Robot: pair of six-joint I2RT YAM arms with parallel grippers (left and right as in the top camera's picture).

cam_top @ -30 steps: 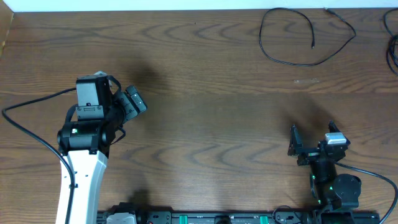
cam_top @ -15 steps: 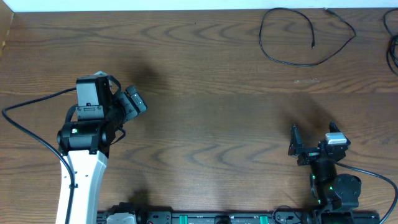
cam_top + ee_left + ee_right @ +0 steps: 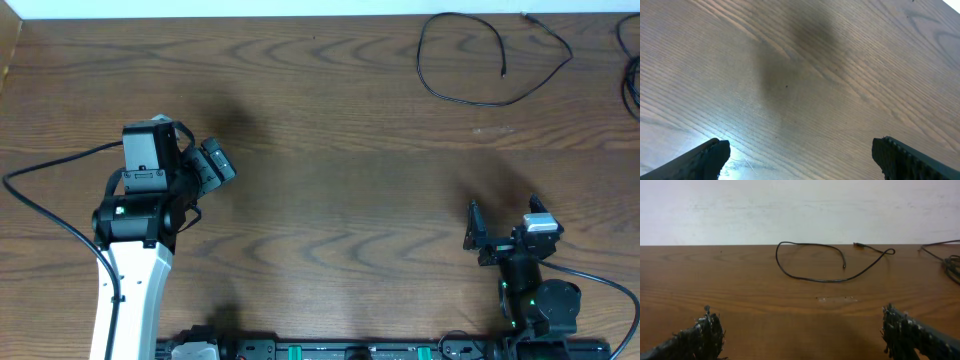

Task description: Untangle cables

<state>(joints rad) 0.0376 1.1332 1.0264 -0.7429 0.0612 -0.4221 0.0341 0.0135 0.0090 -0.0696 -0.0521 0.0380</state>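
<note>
Seemingly the job is well along, or at least partly done: one black cable [image 3: 487, 104] lies by itself at the far right of the table [image 3: 330, 120], spread into a single loose loop with one plug end curling inward and the other trailing toward the back edge, nothing crossing it. More dark cords [image 3: 632, 85] show at the right border, mostly cut off by the frame, so whether they are knotted cannot be told; if so, they are what remains. The left gripper [image 3: 800, 145] hangs over bare wood on the left side, its fingers spread wide and holding nothing, well apart from any cable. The right gripper [image 3: 797, 312] sits near the front edge on the right, likewise gaping and empty, facing the looped cable from a distance. No brand, label or writing can be read in any view.
</note>
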